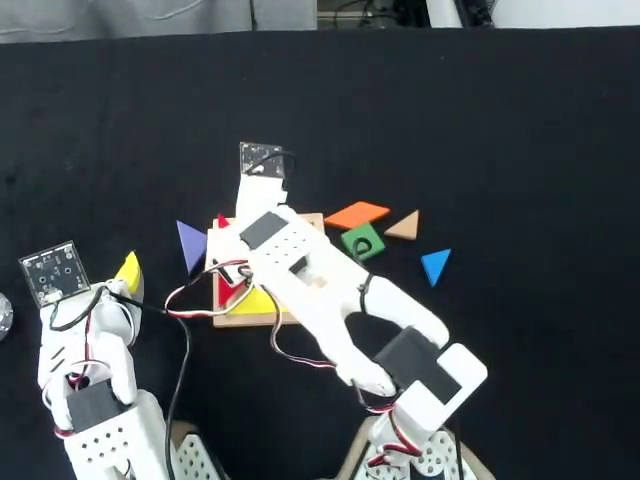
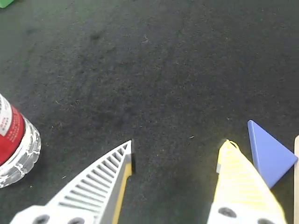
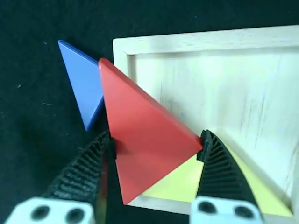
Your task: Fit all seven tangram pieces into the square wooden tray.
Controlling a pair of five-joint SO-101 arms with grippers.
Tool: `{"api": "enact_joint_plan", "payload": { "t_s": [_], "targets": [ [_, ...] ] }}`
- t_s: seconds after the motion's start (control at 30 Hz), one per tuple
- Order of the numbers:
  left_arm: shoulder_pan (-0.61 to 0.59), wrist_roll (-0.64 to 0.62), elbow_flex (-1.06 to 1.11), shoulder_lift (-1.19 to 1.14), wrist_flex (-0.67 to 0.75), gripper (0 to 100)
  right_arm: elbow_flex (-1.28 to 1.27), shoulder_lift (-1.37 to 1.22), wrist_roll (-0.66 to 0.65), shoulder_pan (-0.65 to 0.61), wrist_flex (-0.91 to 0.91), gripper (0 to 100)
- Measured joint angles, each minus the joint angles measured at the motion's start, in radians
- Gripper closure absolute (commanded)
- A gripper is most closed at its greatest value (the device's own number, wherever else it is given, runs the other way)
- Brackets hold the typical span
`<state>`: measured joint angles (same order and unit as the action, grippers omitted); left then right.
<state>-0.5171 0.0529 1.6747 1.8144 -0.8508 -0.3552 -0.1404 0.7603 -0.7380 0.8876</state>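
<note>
My right claw (image 3: 157, 139) clenches the red triangle (image 3: 140, 116) straddling the wooden tray (image 3: 210, 39) rim, with the blue triangle (image 3: 81, 79) just outside.

Black table cover (image 1: 520, 120), grey surface (image 1: 150, 15) past its far edge, clear red-labelled bottle (image 2: 11, 140) standing on it

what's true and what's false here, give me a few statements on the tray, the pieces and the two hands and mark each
1. The right hand grips the red triangle. True.
2. The wooden tray is empty. False: a yellow piece lies in it.
3. The left hand is open and holds nothing. True.
4. The green square sits inside the tray. False: it lies on the table outside it.
5. The blue triangle lies outside the tray, beside its corner. True.
</note>
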Motion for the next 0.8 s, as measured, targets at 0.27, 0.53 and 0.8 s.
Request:
{"api": "enact_joint_plan", "payload": {
  "t_s": [0.27, 0.53, 0.8],
  "targets": [
    [0.000, 0.000, 0.000, 0.000, 0.000, 71, 0.000, 0.000, 0.000, -0.002, 0.021, 67.3],
    [0.000, 0.000, 0.000, 0.000, 0.000, 71, 0.000, 0.000, -0.049, -0.005, 0.021, 67.3],
    [0.000, 0.000, 0.000, 0.000, 0.000, 71, 0.018, 0.000, -0.141, 0.011, 0.032, 73.9]
  ]
}}
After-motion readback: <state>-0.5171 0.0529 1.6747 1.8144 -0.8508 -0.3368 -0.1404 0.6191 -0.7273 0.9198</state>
